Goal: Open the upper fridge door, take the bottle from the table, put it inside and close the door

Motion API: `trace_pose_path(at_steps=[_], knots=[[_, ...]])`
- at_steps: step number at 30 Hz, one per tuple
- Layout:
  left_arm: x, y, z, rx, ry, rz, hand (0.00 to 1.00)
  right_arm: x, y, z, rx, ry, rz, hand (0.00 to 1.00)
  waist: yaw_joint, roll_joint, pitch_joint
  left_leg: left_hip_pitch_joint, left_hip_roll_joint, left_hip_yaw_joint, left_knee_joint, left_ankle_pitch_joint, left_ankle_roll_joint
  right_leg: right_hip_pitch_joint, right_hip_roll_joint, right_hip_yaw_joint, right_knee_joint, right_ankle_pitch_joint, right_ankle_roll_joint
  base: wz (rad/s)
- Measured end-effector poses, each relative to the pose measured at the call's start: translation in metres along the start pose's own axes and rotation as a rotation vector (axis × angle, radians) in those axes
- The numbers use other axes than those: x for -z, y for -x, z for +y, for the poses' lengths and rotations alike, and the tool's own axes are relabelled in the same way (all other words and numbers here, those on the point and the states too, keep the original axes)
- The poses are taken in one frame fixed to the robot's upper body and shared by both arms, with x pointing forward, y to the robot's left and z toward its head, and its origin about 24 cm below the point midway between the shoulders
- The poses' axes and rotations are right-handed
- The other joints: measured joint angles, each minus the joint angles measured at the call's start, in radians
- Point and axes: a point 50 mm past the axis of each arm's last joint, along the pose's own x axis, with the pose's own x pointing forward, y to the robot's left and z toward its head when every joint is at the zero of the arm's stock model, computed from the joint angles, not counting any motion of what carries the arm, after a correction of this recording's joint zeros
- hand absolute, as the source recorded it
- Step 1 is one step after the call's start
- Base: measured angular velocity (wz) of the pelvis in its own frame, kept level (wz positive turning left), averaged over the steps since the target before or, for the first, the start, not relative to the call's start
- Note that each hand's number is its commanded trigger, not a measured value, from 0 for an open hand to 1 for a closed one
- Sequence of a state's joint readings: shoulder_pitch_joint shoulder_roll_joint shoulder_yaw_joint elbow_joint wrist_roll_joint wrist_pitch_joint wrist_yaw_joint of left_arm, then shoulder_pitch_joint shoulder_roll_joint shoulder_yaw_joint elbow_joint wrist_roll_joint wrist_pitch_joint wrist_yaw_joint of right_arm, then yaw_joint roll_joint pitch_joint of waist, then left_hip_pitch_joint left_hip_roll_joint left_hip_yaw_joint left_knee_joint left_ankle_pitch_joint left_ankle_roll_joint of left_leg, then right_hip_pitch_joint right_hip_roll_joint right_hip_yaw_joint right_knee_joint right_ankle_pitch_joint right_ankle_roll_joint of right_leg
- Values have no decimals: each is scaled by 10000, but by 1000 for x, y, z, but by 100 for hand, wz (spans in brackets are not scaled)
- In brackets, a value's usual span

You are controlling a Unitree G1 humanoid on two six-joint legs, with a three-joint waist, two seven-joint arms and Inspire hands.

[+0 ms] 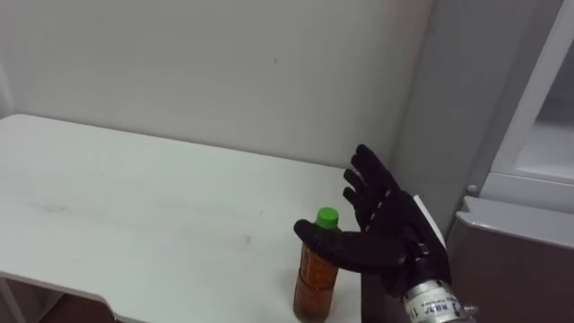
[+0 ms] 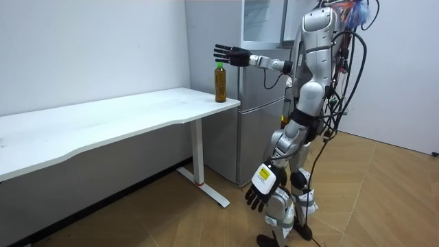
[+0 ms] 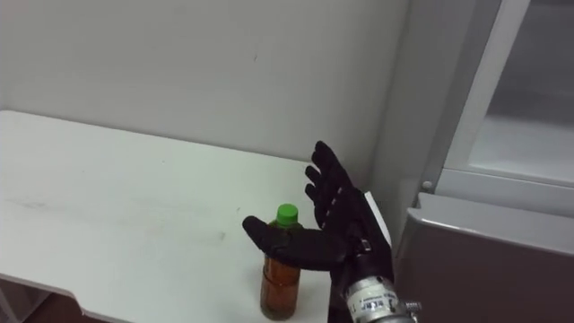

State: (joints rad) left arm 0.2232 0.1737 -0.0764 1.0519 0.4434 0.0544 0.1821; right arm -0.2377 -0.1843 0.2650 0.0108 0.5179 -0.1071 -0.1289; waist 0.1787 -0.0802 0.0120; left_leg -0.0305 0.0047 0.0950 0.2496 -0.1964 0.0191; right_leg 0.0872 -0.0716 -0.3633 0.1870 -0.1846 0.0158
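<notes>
Standing upright on the wood-patterned floor (image 2: pixel 391 199), the robot is just in front of the grey fridge (image 2: pixel 260 103), at the end of a long white table (image 1: pixel 134 197). The table runs along a plain pale wall (image 2: pixel 89 48) and rests on a white leg (image 2: pixel 199 147) with a flat foot. Its top is bare apart from a few faint marks and the bottle (image 1: pixel 316 283).

The bottle stands upright on the table corner nearest the fridge, close to the front edge. It holds amber liquid and has a bright green cap.

The robot's right arm reaches out level from the shoulder, over the fridge's lower part, towards that corner. The right hand (image 1: pixel 381 224) is released, with its dark fingers straight and spread. Its palm is turned towards the bottle and sits beside the cap on the fridge side. From the head camera the thumb crosses in front of the bottle's neck, just under the cap. I cannot tell whether it actually touches. Nothing is closed round the bottle.

The left hand (image 2: pixel 259 192) hangs low beside the robot's leg, with its fingers loose and nothing in it.

The fridge stands tight against the table's end. Its lower door is shut. The upper compartment looks open, showing a pale inside behind a white frame.
</notes>
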Motion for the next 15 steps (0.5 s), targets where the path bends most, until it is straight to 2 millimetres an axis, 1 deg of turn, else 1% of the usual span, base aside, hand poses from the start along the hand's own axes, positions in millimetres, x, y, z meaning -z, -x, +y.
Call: trace_pose_path(at_steps=[4, 5, 6, 8, 9, 11, 15], knots=[[-1, 0, 0, 11, -56, 12, 0, 13, 1, 1, 162, 54, 448, 0, 48, 9, 3, -115, -5, -77, 66, -1, 1, -44, -7, -84, -1, 1, 1, 3], [-3, -1, 1, 6, -51, -31, 0, 15, 1, 0, 237, 74, 543, 0, 48, 38, 21, -124, -5, -121, 90, 1, 5, -46, -10, -105, 0, 2, 1, 8], [-3, -1, 1, 24, -53, -16, 0, 16, 1, 1, 273, 77, 567, 0, 51, 58, 22, -125, -5, -129, 91, 2, 6, -45, -12, -109, 1, 2, 1, 4], [-2, -1, 0, 130, -61, 36, 0, 17, 2, 2, 374, 86, 605, 0, 83, 162, -36, -140, -10, -137, 95, 3, 7, -42, -12, -112, 2, 2, 1, 0], [-2, -1, 0, 154, -59, 31, 0, 17, 2, 2, 390, 87, 610, 0, 93, 197, -47, -140, -13, -138, 97, 3, 7, -38, -14, -118, 3, 3, 1, 0], [-4, -1, -1, 194, -41, 38, 0, 17, 2, 1, 460, 91, 623, 0, 119, 335, -74, -131, -23, -148, 99, 8, 14, -21, -18, -135, 7, 3, 2, 0], [-4, -1, -1, 180, -46, 95, 0, 17, 2, 1, 599, 102, 638, 0, 123, 453, -58, -118, -27, -150, 79, 42, 16, -14, -18, -163, 6, 3, 2, 0]])
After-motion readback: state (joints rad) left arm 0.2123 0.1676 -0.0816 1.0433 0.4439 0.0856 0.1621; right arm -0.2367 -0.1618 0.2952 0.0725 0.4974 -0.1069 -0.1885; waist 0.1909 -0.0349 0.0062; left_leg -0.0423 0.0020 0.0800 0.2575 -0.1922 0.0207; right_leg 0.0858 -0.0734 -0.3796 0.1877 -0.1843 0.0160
